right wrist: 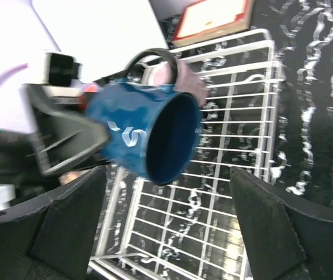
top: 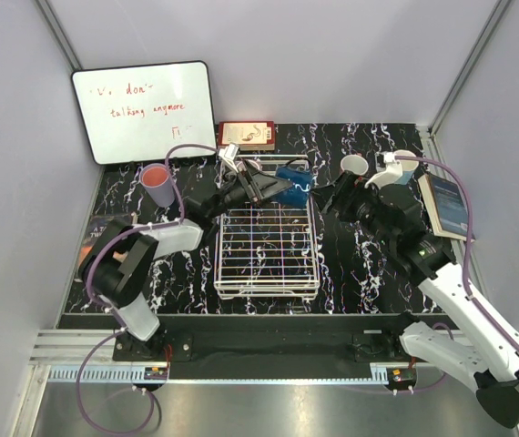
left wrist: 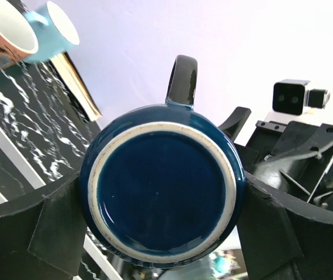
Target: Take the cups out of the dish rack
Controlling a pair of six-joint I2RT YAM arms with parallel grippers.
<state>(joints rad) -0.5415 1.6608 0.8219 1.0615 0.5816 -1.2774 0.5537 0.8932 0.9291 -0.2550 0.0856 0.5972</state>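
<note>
Nearest the arm bases, the white wire dish rack [top: 267, 293] lies on the black marbled table [top: 360, 264], and the part of its grid that shows holds nothing. Over the rack's far end the left gripper [top: 273, 188] holds the dark blue mug [top: 291, 188] on its side, clear of the wires. In the left wrist view its two fingers [left wrist: 55, 227] press against opposite sides of the mug's body near the base, with the glazed underside facing the camera and the handle [left wrist: 181, 79] pointing up. The right gripper [top: 323, 196] sits just to the right of the mug, facing its open mouth. The right wrist view shows its fingers [right wrist: 67, 221] spread wide with nothing between them, and the mug [right wrist: 146, 137] is apart from both pads. Just behind the mug in that view is a mauve cup [right wrist: 184, 81], mostly hidden, over the rack's far corner; I cannot tell whether it rests on the wires. Farther back on the table, right of the rack, a terracotta cup [top: 354, 165] with a white inside stands upright and a light blue cup [top: 385, 176] is just beside it. Left of the rack a salmon pink cup [top: 158, 185] stands upright, near the whiteboard [top: 143, 111] that leans on the back wall.
</note>
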